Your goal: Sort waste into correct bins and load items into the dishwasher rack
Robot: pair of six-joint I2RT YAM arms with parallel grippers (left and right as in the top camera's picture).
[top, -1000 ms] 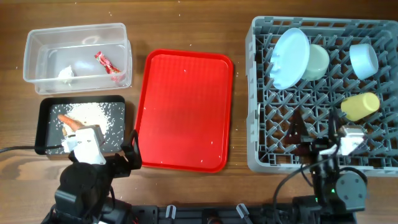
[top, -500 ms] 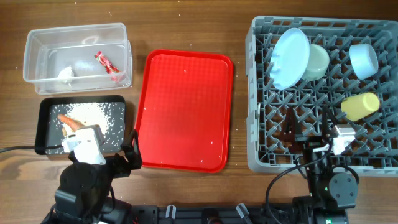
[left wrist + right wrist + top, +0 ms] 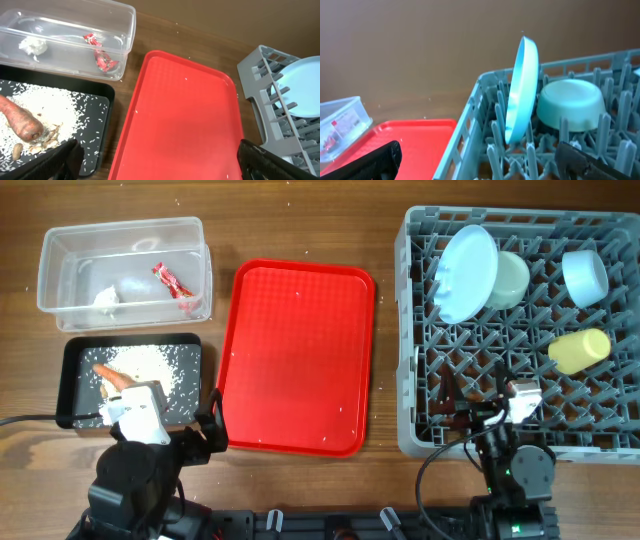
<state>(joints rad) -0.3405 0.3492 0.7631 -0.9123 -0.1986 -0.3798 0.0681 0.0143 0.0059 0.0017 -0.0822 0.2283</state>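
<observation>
The clear tub (image 3: 60,250) holds the red wrapper (image 3: 170,280) and the white tissue (image 3: 107,298). The black tray (image 3: 70,385) holds the carrot (image 3: 106,372) and the rice crumbs (image 3: 155,363). The grey rack (image 3: 420,380) holds the light blue plate (image 3: 468,273) on edge, the mint bowl (image 3: 512,280), the blue bowl (image 3: 583,277) and the yellow cup (image 3: 578,350). The spoon is out of view. My left gripper (image 3: 160,170) is open and empty over the black tray's near right corner. My right gripper (image 3: 480,170) is open and empty over the rack's front left part.
The flat red tray (image 3: 295,360) lies between the bins and the rack, with a few crumbs on it. In the overhead view the left arm (image 3: 135,460) sits at the front left and the right arm (image 3: 510,470) at the front right.
My right gripper has moved left along the rack's front part. The left arm has not moved.
</observation>
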